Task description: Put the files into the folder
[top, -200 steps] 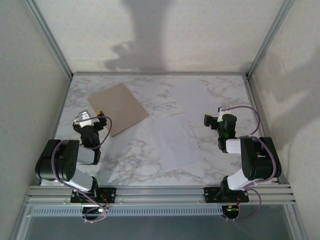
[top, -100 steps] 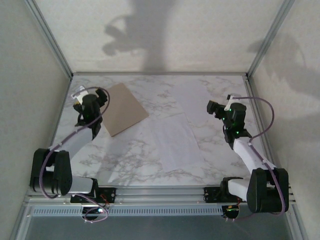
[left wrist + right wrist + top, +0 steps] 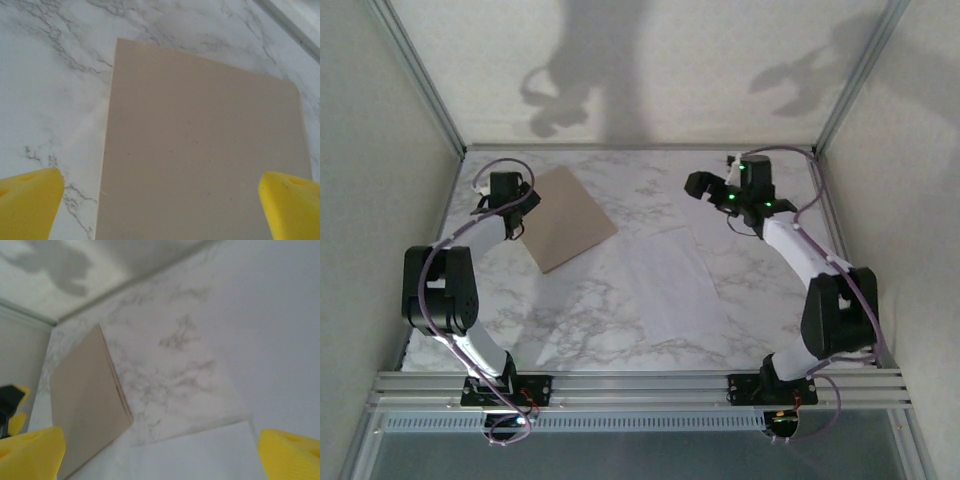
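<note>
Top view first: the folder was lying shut and flat right in front of the left claw, which was held wide open at its edge. The right claw was spread wide too and looked lifted off the marble table. The files were left close to it, near the table's middle. Nothing was gripped by either claw. As a guess, the job was barely started: the cover had to be lifted first, then the paper slid in.

Left wrist view: tan card was framed between the two yellow fingers. It was matte, faintly speckled, rounded at the far corner, with one long crisp edge nearer the left-hand finger. Only the top flap should be caught, so that edge would best be approached low and the claw narrowed gently. Stiff card like this should hinge over rather than crumple. If both layers got pinched, though, the whole folder could probably be dragged across the slick marble.

Right wrist view: the folder was seen far ahead and to the left of the open fingers, with two thin layers visible at its near corner. A corner of the white paper was laid close in, low between the fingers. It was thin, plain, dead flat and close in tone to the marble. Paper like that would likely be better pushed along the table than pinched from above.
</note>
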